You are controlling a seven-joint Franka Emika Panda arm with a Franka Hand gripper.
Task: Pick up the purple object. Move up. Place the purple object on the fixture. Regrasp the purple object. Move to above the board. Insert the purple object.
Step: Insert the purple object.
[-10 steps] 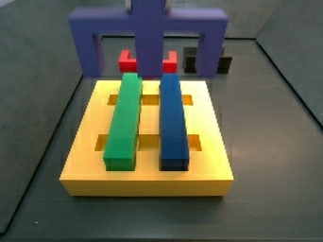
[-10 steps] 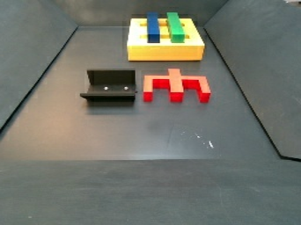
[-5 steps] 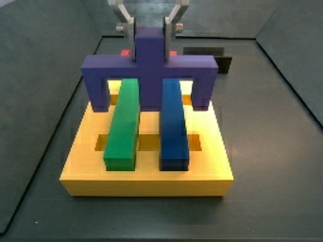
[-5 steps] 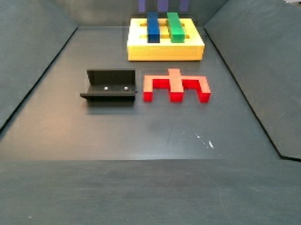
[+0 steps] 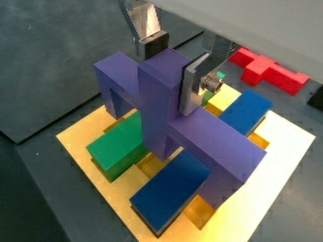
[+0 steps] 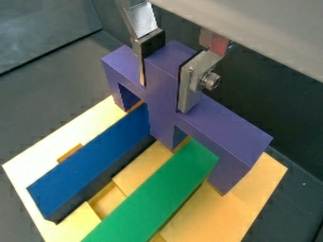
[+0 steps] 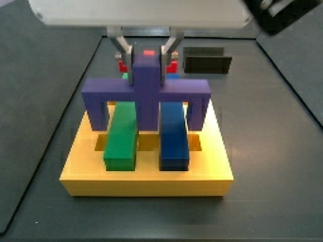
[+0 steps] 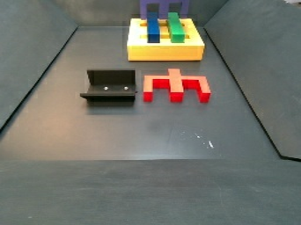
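Observation:
The purple object hangs upright over the near part of the yellow board. Its legs straddle the green bar and the blue bar and still hang above the board's top. My gripper is shut on its middle stem from above. Both wrist views show the fingers pressed on the stem of the purple object. In a side view only the purple object's lower part shows above the board; the gripper is out of frame there.
The black fixture stands empty on the dark floor, with the red notched block beside it. Both lie behind the board in a side view, fixture included. The red block also shows in a wrist view. Dark walls ring the floor.
My gripper has come down with the purple object, from high over the board's near part to lower over it, the legs now beside the two bars.

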